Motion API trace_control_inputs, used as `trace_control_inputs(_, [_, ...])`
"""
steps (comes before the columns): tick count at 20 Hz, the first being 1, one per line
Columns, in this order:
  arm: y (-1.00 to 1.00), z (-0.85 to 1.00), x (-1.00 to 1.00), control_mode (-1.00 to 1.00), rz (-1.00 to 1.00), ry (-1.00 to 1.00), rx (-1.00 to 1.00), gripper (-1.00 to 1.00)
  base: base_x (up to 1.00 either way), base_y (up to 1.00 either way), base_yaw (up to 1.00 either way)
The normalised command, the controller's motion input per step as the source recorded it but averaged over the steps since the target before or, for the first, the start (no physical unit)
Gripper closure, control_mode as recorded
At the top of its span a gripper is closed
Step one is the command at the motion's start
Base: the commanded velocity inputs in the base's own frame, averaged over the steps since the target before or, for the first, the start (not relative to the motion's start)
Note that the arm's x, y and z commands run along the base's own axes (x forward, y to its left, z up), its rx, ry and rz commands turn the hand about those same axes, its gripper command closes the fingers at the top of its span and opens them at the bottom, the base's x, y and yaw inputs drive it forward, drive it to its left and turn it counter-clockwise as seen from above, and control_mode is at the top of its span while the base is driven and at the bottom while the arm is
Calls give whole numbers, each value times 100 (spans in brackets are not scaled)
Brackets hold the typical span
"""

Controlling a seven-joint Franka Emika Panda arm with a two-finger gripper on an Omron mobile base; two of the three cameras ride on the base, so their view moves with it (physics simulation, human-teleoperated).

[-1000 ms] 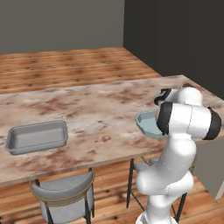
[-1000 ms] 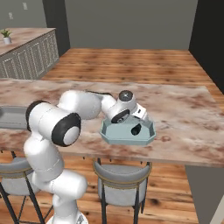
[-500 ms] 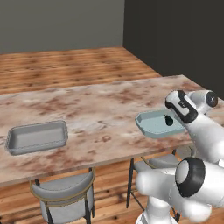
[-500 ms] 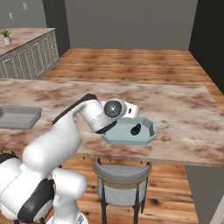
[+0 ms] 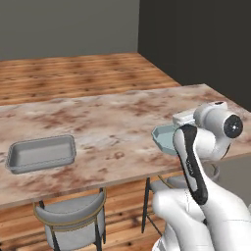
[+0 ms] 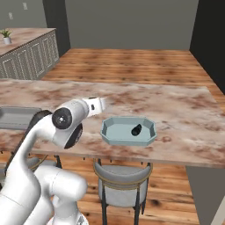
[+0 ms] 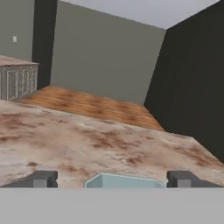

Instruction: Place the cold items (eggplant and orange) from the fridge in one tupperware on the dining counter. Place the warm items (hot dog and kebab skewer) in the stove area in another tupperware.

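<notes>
Arm pulling back from the pale blue tupperware, hand now lifted and level.

Over the last second the arm is swinging up and away from the tray, leaving a small dark item lying inside it. Reading the right base view left to right: the grey tupperware (image 6: 13, 117) is sitting at the left edge on the dining counter (image 6: 184, 110), well apart from the pale blue tupperware (image 6: 128, 130) at centre, where the dark item (image 6: 136, 129), probably the eggplant, is lying. In the hand view the gripper (image 7: 112, 179) is standing wide open and empty, looking across the counter. By my judgement one cold item is placed; the orange, hot dog and kebab skewer are remaining to be fetched.
</notes>
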Motion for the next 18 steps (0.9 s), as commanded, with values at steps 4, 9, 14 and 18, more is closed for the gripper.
trace_control_inputs(4, [100,61,-100,-100,12,2,-55,-100,0,0,0])
trace_control_inputs(9, [72,-35,-45,-100,9,38,-51,-100,0,0,0])
trace_control_inputs(14, [-9,-91,-18,-100,17,49,-15,-100,0,0,0])
trace_control_inputs(18, [-42,-95,-25,-100,16,30,-3,-100,0,0,0])
